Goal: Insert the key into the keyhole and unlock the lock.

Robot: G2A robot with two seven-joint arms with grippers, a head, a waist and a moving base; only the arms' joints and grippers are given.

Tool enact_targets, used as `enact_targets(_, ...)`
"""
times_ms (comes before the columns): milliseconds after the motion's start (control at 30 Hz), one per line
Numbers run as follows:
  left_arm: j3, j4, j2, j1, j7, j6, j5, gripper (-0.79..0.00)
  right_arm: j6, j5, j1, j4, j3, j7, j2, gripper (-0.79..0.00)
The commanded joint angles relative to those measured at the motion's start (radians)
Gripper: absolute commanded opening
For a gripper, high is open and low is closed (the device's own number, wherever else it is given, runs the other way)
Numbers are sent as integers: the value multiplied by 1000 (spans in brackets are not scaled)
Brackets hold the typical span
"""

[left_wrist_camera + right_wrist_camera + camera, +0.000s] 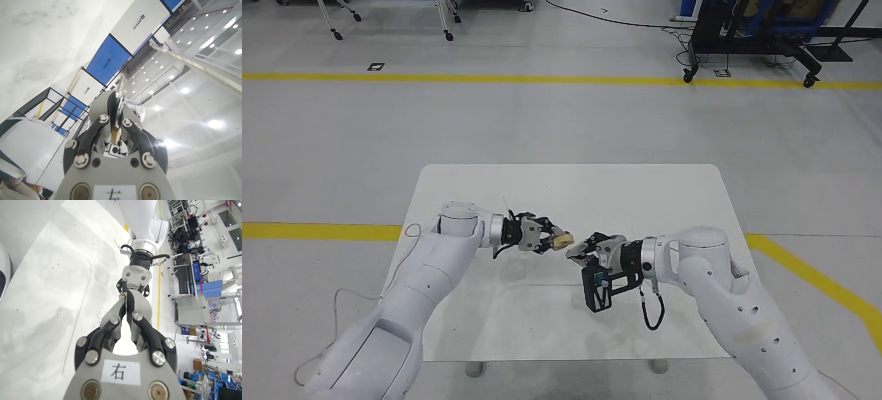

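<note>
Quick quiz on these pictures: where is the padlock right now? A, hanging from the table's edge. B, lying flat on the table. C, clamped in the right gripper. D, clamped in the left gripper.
D: the left gripper is shut on the brass padlock, held up off the table, while the right gripper pinches the key.

Above the bench, slightly left of its centre: lock, pinched in the left claw. Above the bench just right of centre, slightly nearer its robot-side edge: key, pinched in the right claw, near the lock.
</note>
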Motion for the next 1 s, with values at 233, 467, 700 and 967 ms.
enact_targets(233, 33, 33, -12, -16, 10, 32, -6, -785, 1, 88, 86, 77, -102, 88, -4, -785)
enact_targets(467, 52, 52, -16, -29, 4, 26, -13, -785, 1, 140, 125, 96, -124, 157, 0, -785)
enact_targets(700, 67, 66, -19, -37, -3, 20, -24, -785, 1, 168, 128, 89, -127, 213, 13, -785)
enact_targets(967, 80, 79, -21, -45, -9, 13, -33, -785, 1, 187, 154, 104, -155, 247, 19, -785)
